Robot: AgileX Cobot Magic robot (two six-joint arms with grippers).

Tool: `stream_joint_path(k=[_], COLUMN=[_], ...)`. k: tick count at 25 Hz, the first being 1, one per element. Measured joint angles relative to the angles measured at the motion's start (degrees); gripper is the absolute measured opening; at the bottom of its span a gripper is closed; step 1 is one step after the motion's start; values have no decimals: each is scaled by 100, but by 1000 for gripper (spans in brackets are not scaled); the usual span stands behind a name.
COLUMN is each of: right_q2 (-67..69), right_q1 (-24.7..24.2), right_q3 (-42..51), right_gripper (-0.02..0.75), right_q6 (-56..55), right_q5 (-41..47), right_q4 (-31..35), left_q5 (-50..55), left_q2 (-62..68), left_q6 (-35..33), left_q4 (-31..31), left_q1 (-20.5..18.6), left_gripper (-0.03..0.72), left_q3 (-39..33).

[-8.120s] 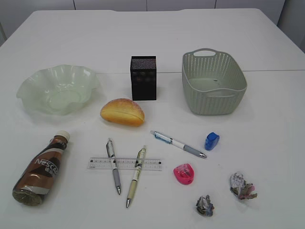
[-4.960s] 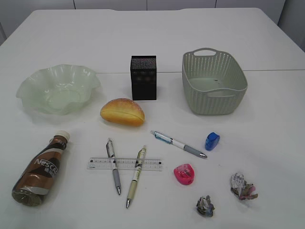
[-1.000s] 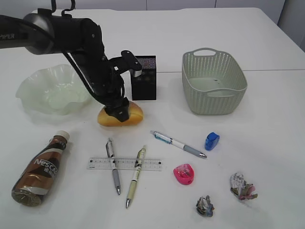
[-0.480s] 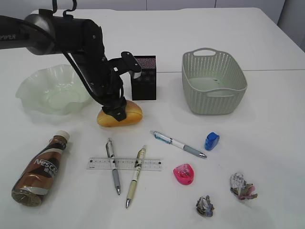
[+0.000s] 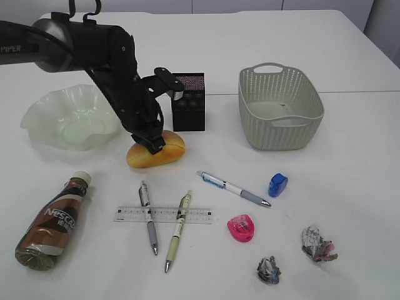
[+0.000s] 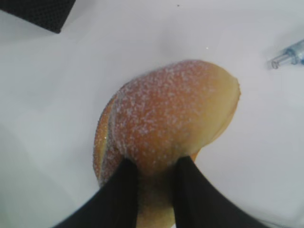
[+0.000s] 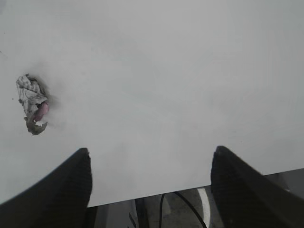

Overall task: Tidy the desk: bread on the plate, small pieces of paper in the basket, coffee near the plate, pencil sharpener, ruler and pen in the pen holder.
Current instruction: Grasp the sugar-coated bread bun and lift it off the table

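Coffee: lying on its side at the near left of the desk, well apart from the plate; I judge it the heaviest item, hard and smooth, likely to roll, so I would take it across the body.
Plate: far left, nothing in it, just beside the bread; I rate it as glass, rigid and fragile, so I would set things in gently.
Left gripper: clenched on the bread, fingers pinching its middle in my wrist view.
Bread: on the desk between plate and pen holder; I expect it light and soft, squashing under a hard pinch, so a grip across the middle should hold it steady.
Ruler: flat under two pens; I judge it thin and slippery, best lifted by an end.
Basket: far right, empty as far as I can see.
Paper: crumpled, light.
Right gripper: spread wide, holding nothing, above bare desk.
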State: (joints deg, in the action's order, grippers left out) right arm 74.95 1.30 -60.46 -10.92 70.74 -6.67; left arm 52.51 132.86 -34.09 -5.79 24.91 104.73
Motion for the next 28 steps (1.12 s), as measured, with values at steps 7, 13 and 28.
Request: stream_joint_path(k=[7, 13, 28], right_q2=[0, 0, 0], right_q1=[0, 0, 0], right_q3=[0, 0, 0], right_gripper=[569, 569, 569], right_q6=[0, 0, 0], right_q5=[-13, -13, -13], right_q4=[0, 0, 0], left_q5=[288, 1079, 1720], left_q2=[10, 104, 235], left_q6=[647, 1228, 3199], left_q4=[78, 208, 274], left_q1=[0, 0, 0], left_gripper=[121, 119, 119], left_q3=[114, 478, 1571])
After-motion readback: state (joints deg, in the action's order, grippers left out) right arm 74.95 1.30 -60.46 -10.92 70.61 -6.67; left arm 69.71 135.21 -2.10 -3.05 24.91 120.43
